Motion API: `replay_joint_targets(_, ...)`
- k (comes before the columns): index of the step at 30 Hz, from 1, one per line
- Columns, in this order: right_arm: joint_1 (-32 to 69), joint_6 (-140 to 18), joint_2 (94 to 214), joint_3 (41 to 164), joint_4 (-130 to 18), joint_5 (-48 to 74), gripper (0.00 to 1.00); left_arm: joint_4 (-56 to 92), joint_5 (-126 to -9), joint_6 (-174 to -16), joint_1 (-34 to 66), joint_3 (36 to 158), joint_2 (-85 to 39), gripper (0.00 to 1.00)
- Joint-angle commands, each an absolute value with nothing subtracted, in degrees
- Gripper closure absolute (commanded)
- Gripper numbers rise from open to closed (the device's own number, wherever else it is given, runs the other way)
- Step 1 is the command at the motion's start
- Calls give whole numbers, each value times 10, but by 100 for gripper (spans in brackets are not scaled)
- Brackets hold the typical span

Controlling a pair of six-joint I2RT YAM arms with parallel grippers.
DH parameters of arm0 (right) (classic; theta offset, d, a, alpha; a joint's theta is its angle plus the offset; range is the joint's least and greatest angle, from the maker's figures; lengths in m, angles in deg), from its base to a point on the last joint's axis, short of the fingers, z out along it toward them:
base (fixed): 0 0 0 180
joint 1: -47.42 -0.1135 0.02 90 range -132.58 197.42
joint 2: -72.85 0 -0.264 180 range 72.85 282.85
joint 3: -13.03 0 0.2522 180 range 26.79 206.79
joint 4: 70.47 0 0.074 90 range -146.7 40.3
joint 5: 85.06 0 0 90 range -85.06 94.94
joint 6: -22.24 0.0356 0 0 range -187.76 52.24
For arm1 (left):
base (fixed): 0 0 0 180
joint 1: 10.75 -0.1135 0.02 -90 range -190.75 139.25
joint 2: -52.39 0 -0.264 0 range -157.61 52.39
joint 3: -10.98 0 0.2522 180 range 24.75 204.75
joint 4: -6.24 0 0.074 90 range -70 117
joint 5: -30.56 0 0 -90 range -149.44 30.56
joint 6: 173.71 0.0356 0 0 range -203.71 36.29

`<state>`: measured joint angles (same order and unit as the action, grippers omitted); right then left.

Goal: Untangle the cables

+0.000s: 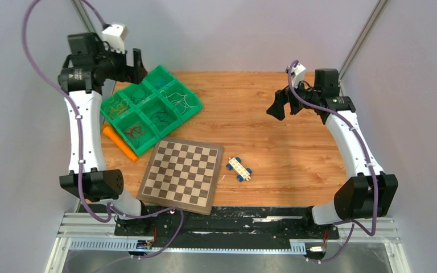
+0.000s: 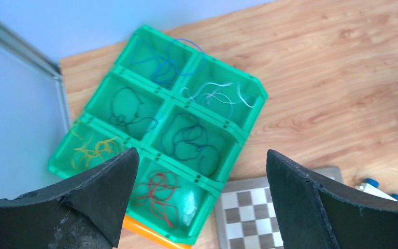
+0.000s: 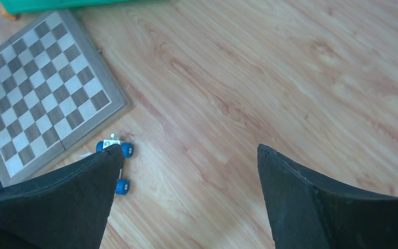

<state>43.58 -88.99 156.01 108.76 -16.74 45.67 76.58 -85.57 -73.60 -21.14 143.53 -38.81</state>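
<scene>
- Right, the cables [image 2: 192,142] are all lying inside the green six-compartment tray [image 2: 236,142] at the far left of the wooden table [image 1: 284,148], one colour to a compartment.
- The blue strand [image 2: 160,59] and white strand [image 2: 215,96] are sitting in the far pair. Two dark strands [image 2: 129,111] are in the middle pair. The yellow strand [image 2: 93,148] and red strand [image 2: 158,194] are nearest me.
- I am seeing no knotted clump on the open wood, so I am judging the sorting done or close to it.
- Handling: I am reading these as hair-thin, almost weightless and limp. They are likely to spring back into loops, snag a neighbour and slip out of a flat pinch.
- Hold point: I am favouring a loop standing proud of a compartment floor, such as the white strand's upper arc, over an end lying flat against a wall.
- My left gripper [image 2: 201,155] is hovering above the tray and pointing more sideways than down. Its jaws are spread wide with nothing between them.
- My left arm is reaching up and forward, with the wrist bending over toward the tray.
- My right gripper [image 3: 189,148] is hanging over bare wood right of centre, jaws wide and empty, well apart from the tray.
- The toy car [image 1: 239,168] and chessboard [image 1: 182,173] are lying between the arms, and an orange piece [image 1: 119,142] is poking out at the tray's near edge.
</scene>
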Motion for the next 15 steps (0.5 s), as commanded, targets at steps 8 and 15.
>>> replay_joint_targets(8,437,-760,1521,963,-290,305,0,752,-710,-859,1,1234,-370,0)
replay_joint_targets(15,436,-773,1531,959,-291,353,0,748,-728,-877,3,1264,-397,0)
